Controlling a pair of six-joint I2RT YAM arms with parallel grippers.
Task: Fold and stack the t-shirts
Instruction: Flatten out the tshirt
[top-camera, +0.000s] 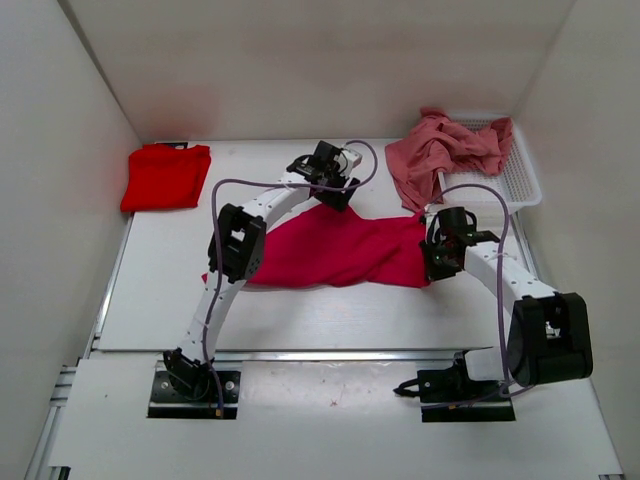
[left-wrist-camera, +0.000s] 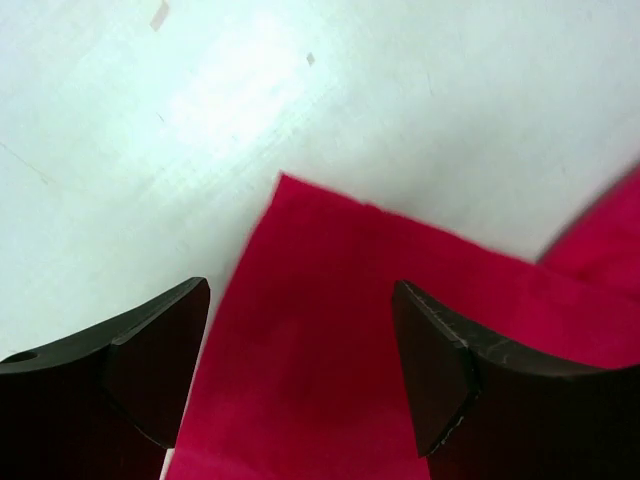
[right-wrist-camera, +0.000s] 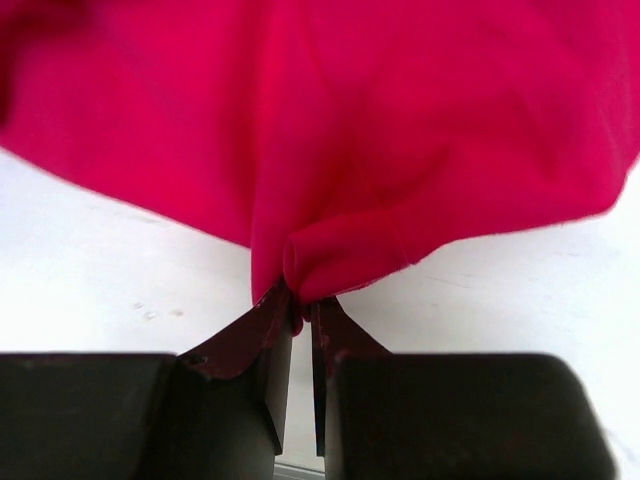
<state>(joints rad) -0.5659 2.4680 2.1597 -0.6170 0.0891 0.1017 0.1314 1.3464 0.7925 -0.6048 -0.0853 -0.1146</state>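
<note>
Far left, the red t-shirt (top-camera: 166, 177) lies folded on the surface (top-camera: 300, 320), apparently as the stack base. The left gripper (left-wrist-camera: 300, 290) stands wide open astride a corner of the crimson t-shirt (top-camera: 340, 255), holding nothing, probably positioned to grasp. The right gripper (right-wrist-camera: 302, 298) is clamped on a pinch of that shirt's right edge, probably to spread it. The salmon t-shirt (top-camera: 447, 150) lies crumpled over the basket (top-camera: 522, 185).

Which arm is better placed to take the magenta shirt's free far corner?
Left arm: its open jaws hang over the shirt corner. The right arm has its jaws shut on the right end.
</note>
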